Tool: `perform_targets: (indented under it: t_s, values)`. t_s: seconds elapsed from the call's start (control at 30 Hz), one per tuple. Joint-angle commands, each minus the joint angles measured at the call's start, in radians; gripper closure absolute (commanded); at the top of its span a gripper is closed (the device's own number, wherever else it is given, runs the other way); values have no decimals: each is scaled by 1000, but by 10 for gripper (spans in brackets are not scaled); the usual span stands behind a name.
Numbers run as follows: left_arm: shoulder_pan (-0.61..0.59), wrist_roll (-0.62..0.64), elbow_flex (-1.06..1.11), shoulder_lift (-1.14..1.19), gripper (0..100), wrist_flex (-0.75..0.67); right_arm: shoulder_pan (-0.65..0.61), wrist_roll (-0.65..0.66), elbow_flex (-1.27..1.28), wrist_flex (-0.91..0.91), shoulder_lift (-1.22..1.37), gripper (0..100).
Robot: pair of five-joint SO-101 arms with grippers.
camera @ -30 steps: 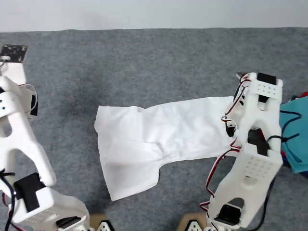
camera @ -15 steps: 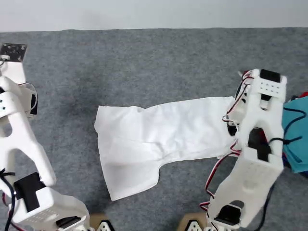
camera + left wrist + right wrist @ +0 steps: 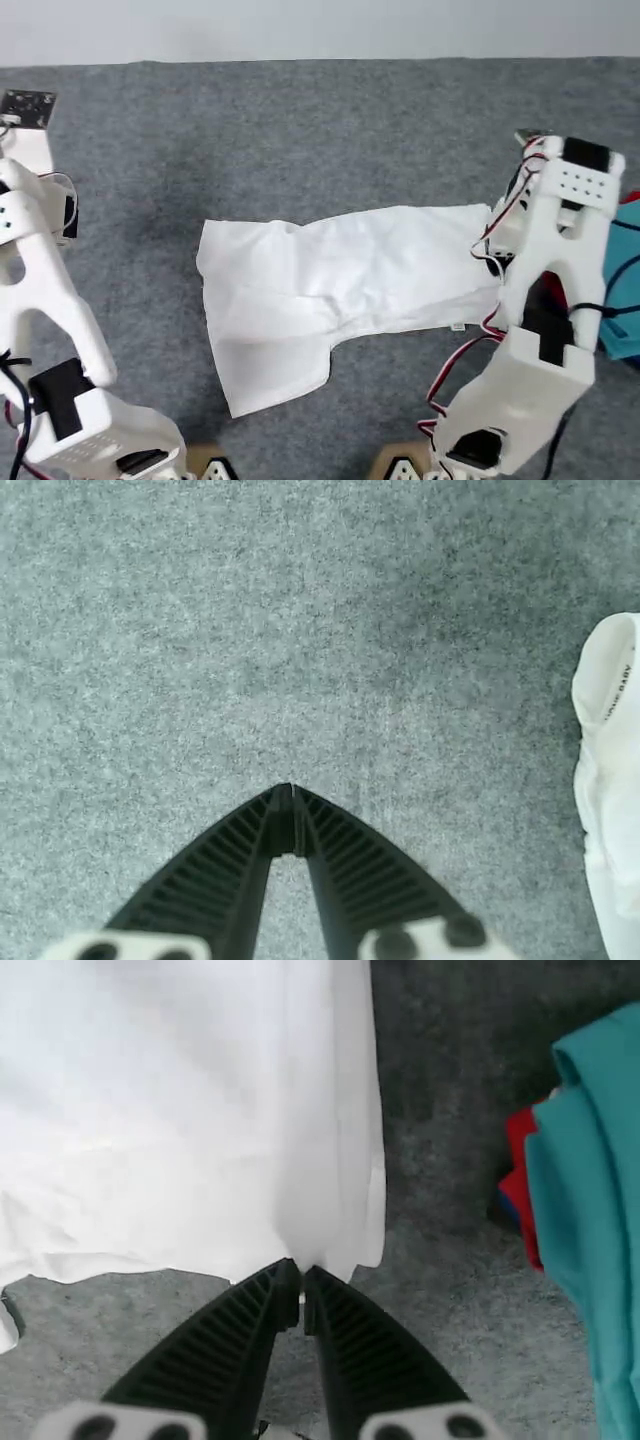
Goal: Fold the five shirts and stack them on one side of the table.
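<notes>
The white shirt lay spread across the middle of the grey table, folded in half lengthwise, with the sleeves together toward the near edge. Over the last second its hem end had been drawn a little outward: more of the lower hem corner now showed, and the body looked slightly flatter than before. The right hand had done that. It was closed down to a sliver, with the shirt's hem edge pinched between its tips, and the right arm had swung away from the shirt's middle, taking the cloth with it. Just past that hem end lay a teal cloth over a red cloth, apart from the white shirt and probably more of the shirts waiting their turn. Beyond the shirt's other end the left hand had not moved. Its tips met with nothing between them, over bare table near a white cloth edge. I judged this pull to be a smoothing or squaring step, not a fold. A first fold had already been made in this shirt.
</notes>
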Motion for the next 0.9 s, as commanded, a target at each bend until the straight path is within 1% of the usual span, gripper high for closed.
perform_targets:
  t_s: [0.0, 0.33, 0.5, 0.57, 0.73, 0.8, 0.87]
  values:
    - [2, 2, -5, -43, 997, -18, 30, -5, 26, 39, -67, 990]
    - [3, 2, -4, -43, 997, -18, 70, -3, 66, 25, -54, 990]
    - [3, 2, -4, -43, 997, -18, 71, -2, 64, -61, -7, 987]
    - [5, 2, -4, -43, 997, -18, 70, -2, 61, -76, 7, 949]
    - [2, 2, -4, -43, 997, -18, 41, 5, 60, -51, -27, 758]
    - [2, 2, -4, -44, 997, -17, 4, 34, 60, -31, -61, 730]
    - [3, 2, -4, -51, 997, -14, -47, 52, 60, -24, -101, 738]
